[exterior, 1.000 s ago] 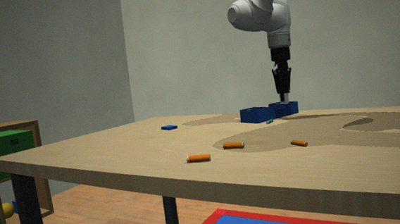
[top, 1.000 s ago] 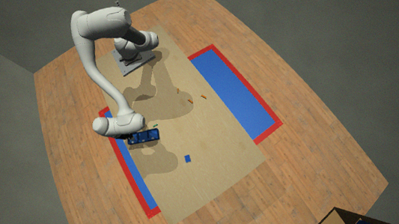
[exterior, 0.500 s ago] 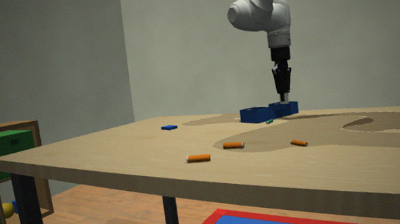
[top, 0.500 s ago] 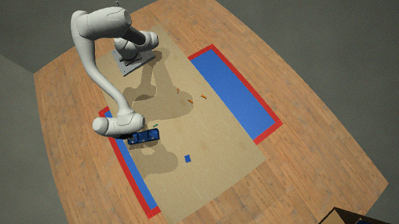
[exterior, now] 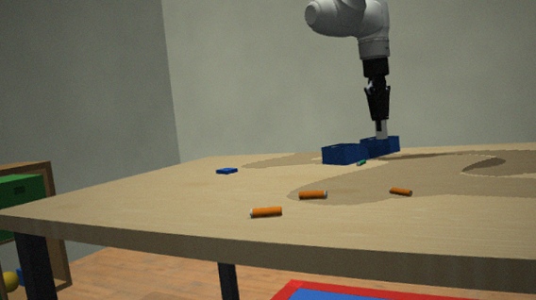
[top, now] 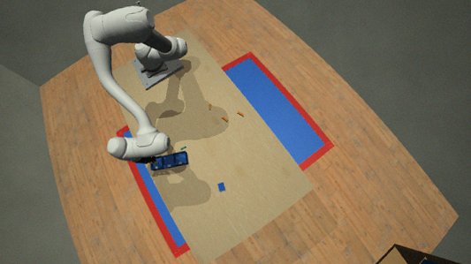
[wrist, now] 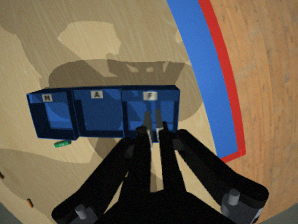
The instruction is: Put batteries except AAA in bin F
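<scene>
Near one long edge of the tabletop (top: 256,156) (exterior: 204,187) (wrist: 30,70): a row of three blue bins. Bin F (top: 153,166) (exterior: 392,144) (wrist: 176,107), nearest that edge; bin A (top: 169,161) (wrist: 100,117), middle; a third bin (top: 181,158) (exterior: 344,154) (wrist: 55,117), innermost, its label reading M.
Gripper (top: 146,161) (exterior: 381,134) (wrist: 153,118): one, black, clenched nearly to — nothing seen between the tips, which point down over bin F.
Green battery (top: 183,148) (exterior: 361,162) (wrist: 62,144): one, lying just beside the third bin.
Orange batteries: three, lying loose toward the opposite long edge — a small one (top: 209,106) (exterior: 400,191) (wrist: 30,203), a thicker one (top: 224,119) (exterior: 313,194) (wrist: 1,175), another thick one (top: 240,114) (exterior: 266,212) nearest that edge.
Blue block (top: 221,187) (exterior: 226,171): one, flat, toward the short edge opposite the arm's base (top: 147,87), well inside the corners.
</scene>
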